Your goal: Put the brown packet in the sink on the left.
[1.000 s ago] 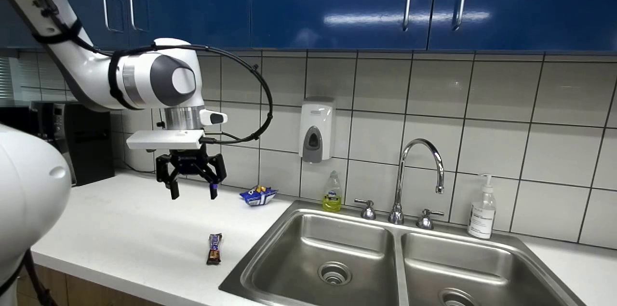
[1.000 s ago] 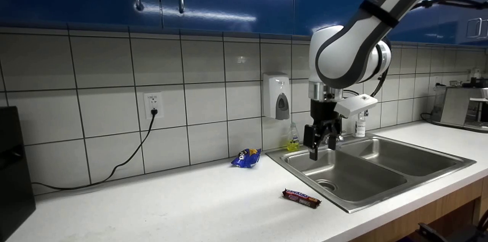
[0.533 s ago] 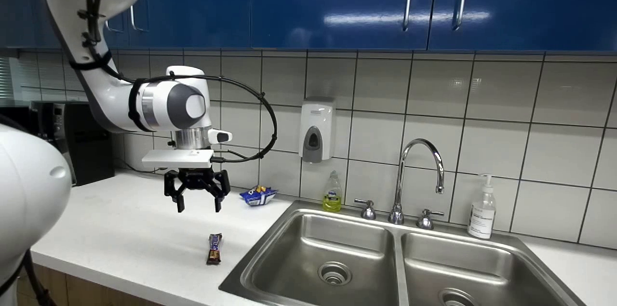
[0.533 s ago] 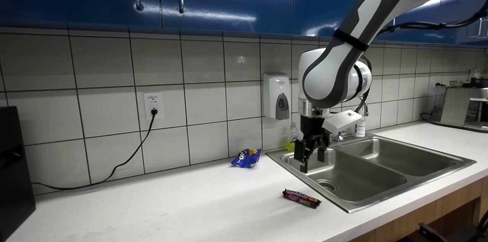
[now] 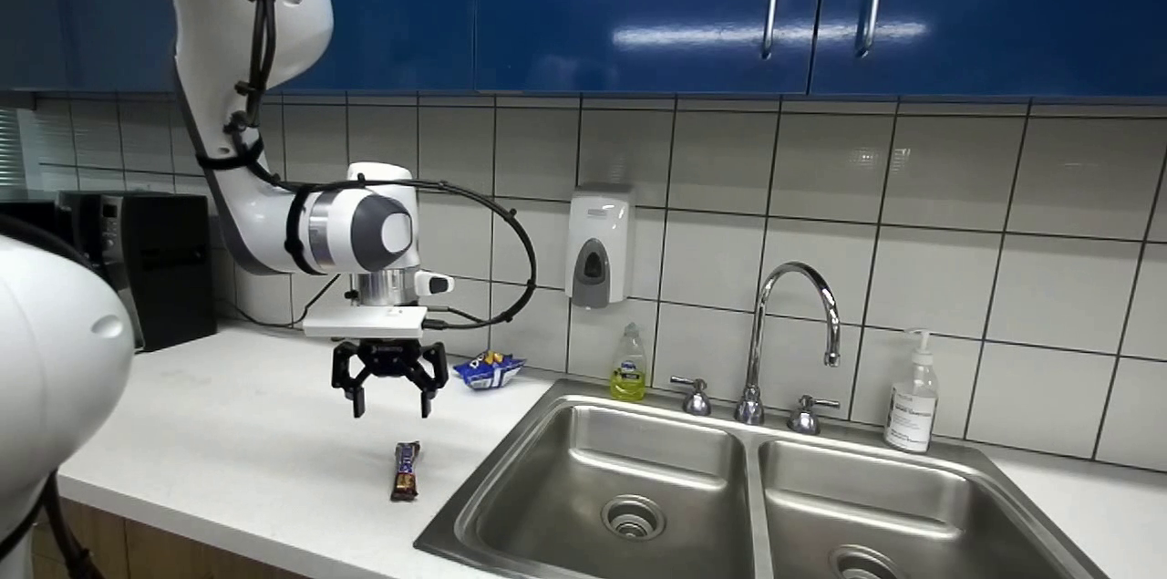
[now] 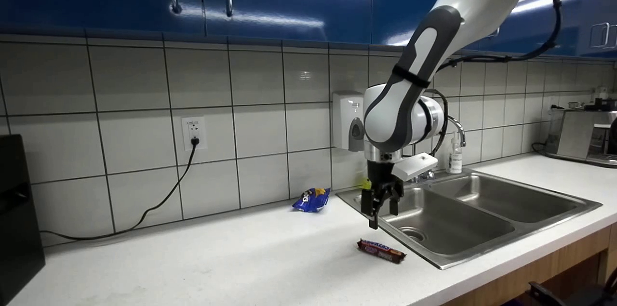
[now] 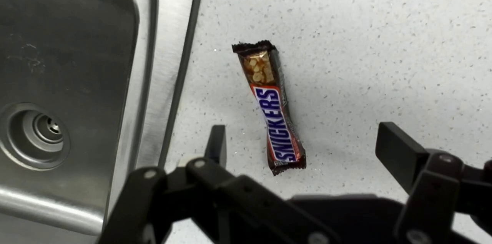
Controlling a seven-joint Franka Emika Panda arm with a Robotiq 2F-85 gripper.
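The brown packet, a Snickers bar [image 5: 406, 471], lies flat on the white counter just beside the sink in both exterior views [image 6: 381, 251]. In the wrist view the whole packet [image 7: 273, 113] shows, its lower end between the fingertips' lines. My gripper [image 5: 392, 410] is open and empty, fingers pointing down, above the counter and apart from the packet; it also shows in an exterior view [image 6: 384, 218] and in the wrist view [image 7: 303, 136]. The sink's left basin [image 5: 547, 497] has a drain and also shows in the wrist view [image 7: 84, 67].
A blue chip bag [image 5: 490, 370] lies near the tiled wall. A soap bottle [image 5: 628, 365], a tall faucet [image 5: 757, 333] and a pump bottle [image 5: 912, 406] stand behind the sink. A right basin [image 5: 875, 506] adjoins. Blue cabinets [image 5: 638, 5] hang above.
My gripper has moved down toward the counter and the packet, shifting rightward in one exterior view and leftward in another. It has stayed open. The packet has not moved.
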